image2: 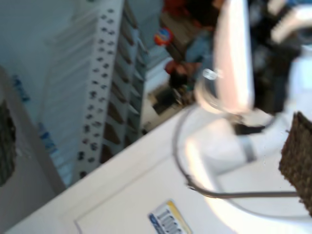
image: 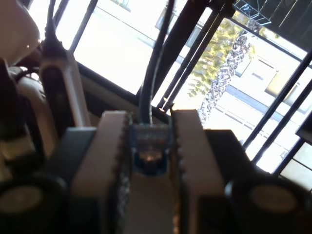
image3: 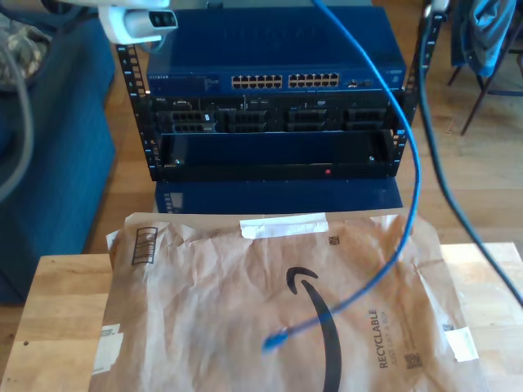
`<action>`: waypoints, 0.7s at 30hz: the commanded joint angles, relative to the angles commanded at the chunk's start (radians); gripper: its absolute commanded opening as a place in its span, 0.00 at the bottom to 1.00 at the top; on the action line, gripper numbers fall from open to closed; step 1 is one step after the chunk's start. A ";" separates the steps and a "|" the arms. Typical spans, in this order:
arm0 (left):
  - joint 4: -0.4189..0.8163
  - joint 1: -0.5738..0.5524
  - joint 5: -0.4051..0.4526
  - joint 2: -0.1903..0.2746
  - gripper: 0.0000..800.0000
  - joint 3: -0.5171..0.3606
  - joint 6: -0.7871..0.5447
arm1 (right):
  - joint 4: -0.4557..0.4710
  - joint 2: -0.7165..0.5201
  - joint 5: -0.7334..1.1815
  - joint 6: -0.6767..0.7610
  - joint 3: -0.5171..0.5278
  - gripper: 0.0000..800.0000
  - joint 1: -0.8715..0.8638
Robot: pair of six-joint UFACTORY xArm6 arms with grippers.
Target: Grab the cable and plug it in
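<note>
First end effector (image: 150, 161), ribbed pale pads clamped on cable (image3: 413, 171) plug; second's state unclear.

Upper run of the cable (image3: 413, 171) is leaving the exterior view at its top edge; where it ends up there cannot be told. In the first wrist view, a blue plug (image: 148, 146) is sitting between the jaws of my first gripper (image: 150, 146), its lower part hidden behind the jaw pads, the cord above it showing dark against window glare. Second wrist view is blurring heavily: a white arm (image2: 234, 58) beyond the jaws is smeared, and the label (image2: 168, 219) print on the white surface is unreadable. Port markings on the rack switch (image3: 278, 80) are too small to read.
</note>
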State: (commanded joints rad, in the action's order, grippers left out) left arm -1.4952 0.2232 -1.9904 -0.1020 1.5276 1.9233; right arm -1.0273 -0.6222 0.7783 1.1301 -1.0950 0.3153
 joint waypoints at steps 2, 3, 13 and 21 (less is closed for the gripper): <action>-0.002 0.000 -0.002 0.000 0.04 0.000 0.000 | 0.000 -0.014 0.008 0.000 0.038 0.95 0.020; -0.002 0.000 -0.003 0.000 0.04 0.000 0.000 | 0.000 -0.020 0.014 0.000 0.052 0.95 0.032; -0.057 -0.002 -0.115 -0.009 0.04 0.000 0.057 | 0.002 -0.043 0.046 -0.003 0.089 0.94 0.044; -0.054 -0.006 -0.180 -0.014 0.04 0.000 0.058 | 0.003 -0.055 0.048 -0.005 0.107 0.87 0.051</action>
State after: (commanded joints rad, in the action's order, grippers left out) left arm -1.5489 0.2171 -2.1700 -0.1158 1.5276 1.9816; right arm -1.0242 -0.6774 0.8259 1.1254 -0.9875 0.3659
